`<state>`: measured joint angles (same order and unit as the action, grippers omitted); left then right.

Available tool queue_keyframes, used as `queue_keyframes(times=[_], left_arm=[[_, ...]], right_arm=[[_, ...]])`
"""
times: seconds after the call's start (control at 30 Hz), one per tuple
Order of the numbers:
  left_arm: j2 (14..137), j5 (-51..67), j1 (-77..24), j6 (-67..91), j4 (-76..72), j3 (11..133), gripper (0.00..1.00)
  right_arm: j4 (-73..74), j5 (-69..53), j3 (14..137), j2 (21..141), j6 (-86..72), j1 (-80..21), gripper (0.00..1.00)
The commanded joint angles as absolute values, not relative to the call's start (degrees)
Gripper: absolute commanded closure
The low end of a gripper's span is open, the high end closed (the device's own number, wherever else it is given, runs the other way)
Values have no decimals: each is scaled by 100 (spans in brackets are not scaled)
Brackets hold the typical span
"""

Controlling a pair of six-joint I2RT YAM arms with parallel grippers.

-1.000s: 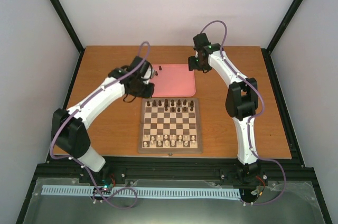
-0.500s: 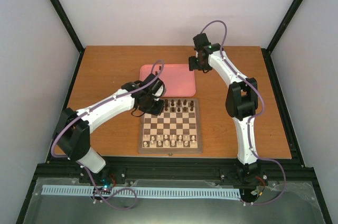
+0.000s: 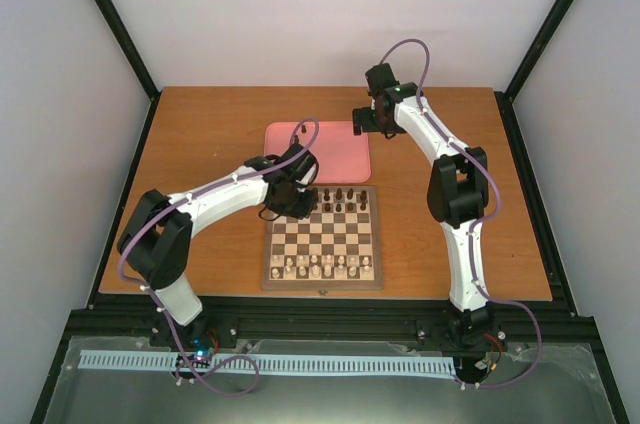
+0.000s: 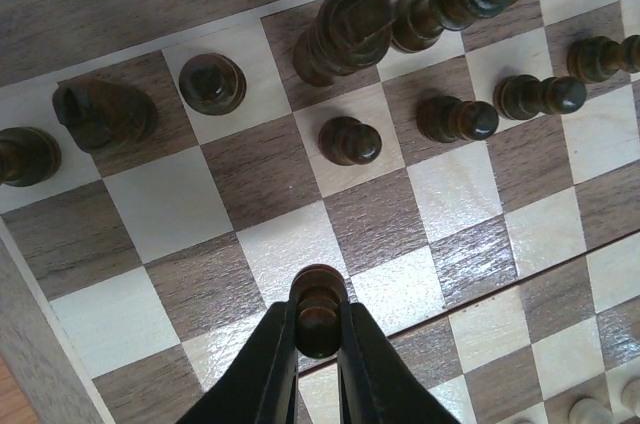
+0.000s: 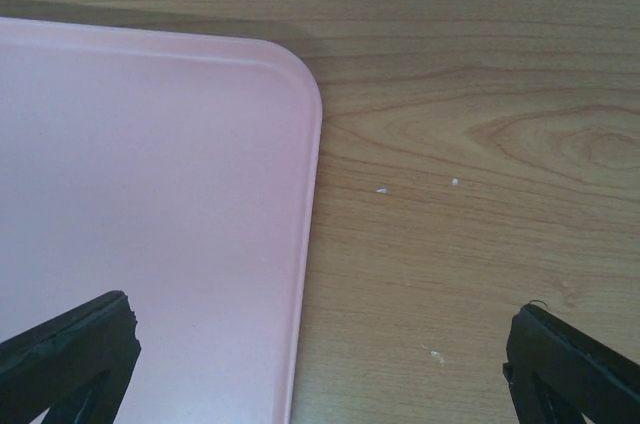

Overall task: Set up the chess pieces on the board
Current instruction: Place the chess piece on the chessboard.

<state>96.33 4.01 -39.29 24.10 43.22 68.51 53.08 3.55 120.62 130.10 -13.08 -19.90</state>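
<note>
**Status.** The table (image 3: 200, 144) is an orange-brown woodgrain slab. The board (image 3: 320, 234) lies near its near edge, at mid-width: square, veneered in light and dark checks with visible grain, inside a tan border. Just beyond the board lies the pink tray (image 3: 330, 149), smooth and matte, with rounded corners and a low raised lip. Two dark pieces show on its uncovered part.

**Done.** The pale pieces (image 3: 322, 265) fill the board's two near rows. The dark chess pieces (image 3: 340, 199) occupy the two far rows: turned, glossy, knobbed forms of differing heights.

**Left, by judgement.** The second far row shows vacant squares toward the board's left edge. Three dark pawns are not yet placed.

**Grippers.** The left gripper (image 4: 319, 316) pinches one of those pawns by its round head, above the board's left side. The right gripper (image 5: 320, 364) is spread wide and carries nothing, over the tray's far right corner.
</note>
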Motion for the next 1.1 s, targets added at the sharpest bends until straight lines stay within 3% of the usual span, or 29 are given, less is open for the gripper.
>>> queue_keyframes(times=[0.0, 1.07], left_arm=[[9723, 217, -3946, 2547, 4147, 7006, 92], [10318, -202, -3939, 2720, 3870, 7154, 88]], right_arm=[[5309, 428, 11997, 12709, -1318, -1940, 0], [5295, 391, 12015, 12743, -1290, -1940, 0]])
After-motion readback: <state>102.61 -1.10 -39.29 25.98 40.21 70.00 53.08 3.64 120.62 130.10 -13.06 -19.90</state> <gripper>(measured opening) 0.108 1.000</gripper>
